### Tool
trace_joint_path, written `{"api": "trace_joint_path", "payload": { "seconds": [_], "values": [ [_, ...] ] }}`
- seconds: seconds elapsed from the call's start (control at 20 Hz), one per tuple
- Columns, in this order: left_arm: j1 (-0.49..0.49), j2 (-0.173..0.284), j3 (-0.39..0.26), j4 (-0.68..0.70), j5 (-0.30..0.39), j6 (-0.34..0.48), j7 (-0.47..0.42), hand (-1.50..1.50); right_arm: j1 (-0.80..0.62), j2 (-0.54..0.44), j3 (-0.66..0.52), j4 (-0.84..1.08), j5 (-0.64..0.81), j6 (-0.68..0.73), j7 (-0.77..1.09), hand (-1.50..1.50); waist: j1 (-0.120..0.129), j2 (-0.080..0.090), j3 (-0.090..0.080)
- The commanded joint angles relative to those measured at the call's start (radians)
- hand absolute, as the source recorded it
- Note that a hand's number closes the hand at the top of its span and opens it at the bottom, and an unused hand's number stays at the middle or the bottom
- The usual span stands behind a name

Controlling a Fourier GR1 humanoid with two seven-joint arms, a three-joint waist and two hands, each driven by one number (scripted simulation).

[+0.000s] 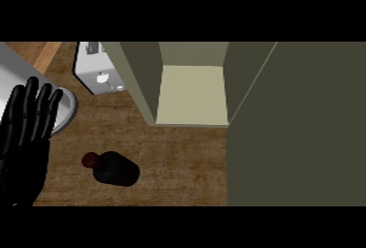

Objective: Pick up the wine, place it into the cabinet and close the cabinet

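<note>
The wine bottle (114,168), dark with a red cap, stands on the wooden counter (178,160) in front of the cabinet. The olive cabinet (190,94) stands open, its pale shelf bare. Its door (300,126) is swung out and fills the right side of the view. My left hand (25,140) rests at the left edge, fingers straight and pointing up, well left of the bottle and not touching it. My right hand does not show.
A white appliance (97,72) stands on the counter left of the cabinet. A grey curved rim (61,104) shows behind my left hand at the far left.
</note>
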Motion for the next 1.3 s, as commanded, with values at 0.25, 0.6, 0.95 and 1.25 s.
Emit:
{"api": "trace_joint_path", "payload": {
  "seconds": [0.25, 0.6, 0.95, 1.25],
  "values": [
    [0.168, -0.105, -0.382, -0.069, -0.418, 0.347, 0.013, -1.50, 0.165, 0.017, 0.099, -0.138, -0.025, 0.064, 0.033, -1.50, -0.027, -0.004, 0.010],
    [0.159, -0.106, -0.652, -0.055, -0.238, 0.609, 0.096, -1.50, 0.244, -0.035, 0.198, -0.261, -0.142, 0.166, 0.224, -1.50, -0.026, 0.000, 0.009],
    [0.000, -0.106, -0.912, -0.028, -0.469, 0.894, 0.307, -1.50, 0.166, -0.053, 0.174, -0.380, -0.188, 0.127, 0.402, -1.50, -0.023, 0.001, 0.009],
    [-0.080, -0.102, -0.874, -0.116, -0.574, 0.898, 0.496, -1.50, 0.108, -0.085, 0.132, -0.449, -0.237, 0.103, 0.532, -1.50, -0.021, -0.001, 0.010]
  ]
}}
